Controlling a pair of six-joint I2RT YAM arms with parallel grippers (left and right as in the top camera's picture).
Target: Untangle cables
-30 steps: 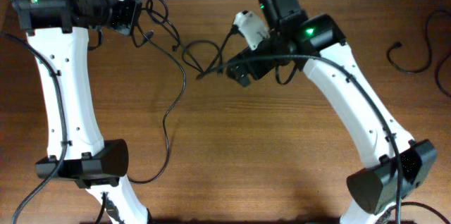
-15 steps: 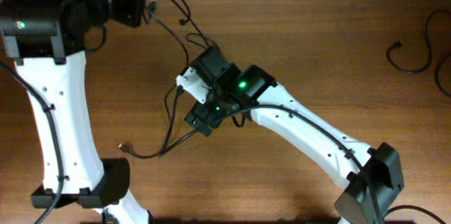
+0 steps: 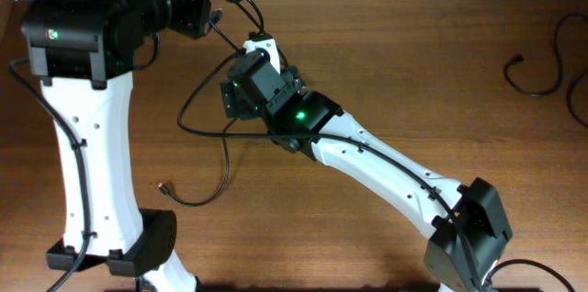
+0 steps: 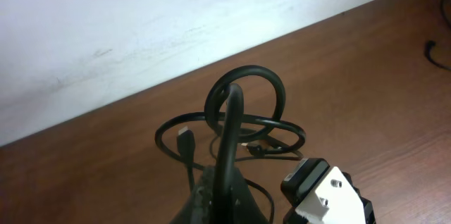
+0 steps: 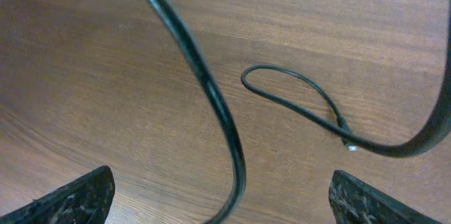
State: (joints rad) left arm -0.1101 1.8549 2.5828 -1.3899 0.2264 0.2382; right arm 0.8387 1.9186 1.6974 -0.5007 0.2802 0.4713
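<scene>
Left wrist: left gripper (image 4: 220,185) clamped looped cables (image 4: 243,104). Right wrist: right gripper (image 5: 218,182) was spread wide. Wood table (image 5: 91,69), white wall (image 4: 141,20).

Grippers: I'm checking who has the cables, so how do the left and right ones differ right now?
The left gripper is shut on the cables, loops rising from it; the right gripper is open, one of them passing loose between its fingers. The left sits at the far edge of the table by the wall; the right hangs nearer the middle. Both are at the same cables.
</scene>
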